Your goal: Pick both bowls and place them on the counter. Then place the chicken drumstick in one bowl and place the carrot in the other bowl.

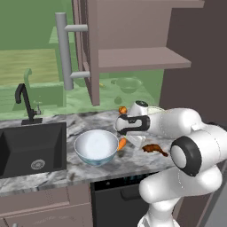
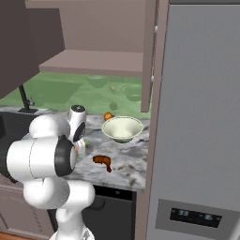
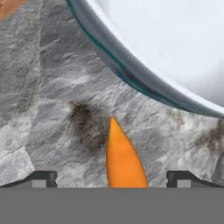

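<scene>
Deep bowl [image 3: 175, 48] just beside carrot [image 3: 124, 162]

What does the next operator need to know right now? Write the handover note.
Gripper: open, low over the counter, fingers either side of the carrot, not closed on it.
Deep blue-patterned bowl: on the counter right of the sink, empty, carrot lying beside it.
Cream-green bowl: on the counter further along, empty.
Chicken drumstick: lying on the counter, untouched.
Done: both bowls placed on the counter.
Left: grasp the carrot and drop it into one bowl, then put the drumstick into the other.
</scene>
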Motion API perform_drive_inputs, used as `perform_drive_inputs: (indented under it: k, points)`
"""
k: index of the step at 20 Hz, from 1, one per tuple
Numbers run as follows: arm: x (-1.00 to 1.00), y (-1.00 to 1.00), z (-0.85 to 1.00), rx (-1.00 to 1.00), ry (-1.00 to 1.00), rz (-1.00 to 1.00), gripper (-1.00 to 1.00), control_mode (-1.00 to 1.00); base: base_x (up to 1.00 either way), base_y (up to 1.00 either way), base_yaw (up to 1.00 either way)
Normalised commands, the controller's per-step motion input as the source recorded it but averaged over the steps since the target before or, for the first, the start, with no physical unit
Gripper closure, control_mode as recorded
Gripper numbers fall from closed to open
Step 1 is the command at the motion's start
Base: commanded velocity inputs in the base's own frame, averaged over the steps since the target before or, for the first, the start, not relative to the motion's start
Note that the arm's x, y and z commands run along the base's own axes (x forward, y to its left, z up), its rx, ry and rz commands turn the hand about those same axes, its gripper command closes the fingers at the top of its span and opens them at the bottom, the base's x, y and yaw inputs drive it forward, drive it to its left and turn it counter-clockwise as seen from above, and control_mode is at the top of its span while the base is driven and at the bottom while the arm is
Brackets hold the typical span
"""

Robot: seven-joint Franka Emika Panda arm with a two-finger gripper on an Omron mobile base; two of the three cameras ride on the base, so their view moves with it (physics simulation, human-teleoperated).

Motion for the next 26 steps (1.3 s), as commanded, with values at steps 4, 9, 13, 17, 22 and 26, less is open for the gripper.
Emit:
perform_drive_inputs:
  k: [4, 9, 13, 17, 22, 26]
  points:
    - [0.33, 0.0, -0.12, 0.0, 0.03, 0.0, -1.0, -1.0, 0.0, 0.0, 0.0]
    - [0.27, 0.0, -0.2, -0.01, 0.03, 0.0, -1.0, -1.0, 0.0, 0.0, 0.0]
    - [0.07, 0.0, -0.3, -0.02, 0.04, 0.0, -1.0, -1.0, 0.0, 0.0, 0.0]
    - [0.02, 0.0, -0.27, -0.01, 0.04, 0.0, -1.0, -1.0, 0.0, 0.0, 0.0]
    - [0.0, 0.04, -0.36, -0.03, 0.07, 0.0, 1.0, -1.0, 0.0, 0.0, 0.0]
    - [0.01, 0.07, -0.37, -0.02, 0.05, 0.0, 1.0, -1.0, 0.0, 0.0, 0.0]
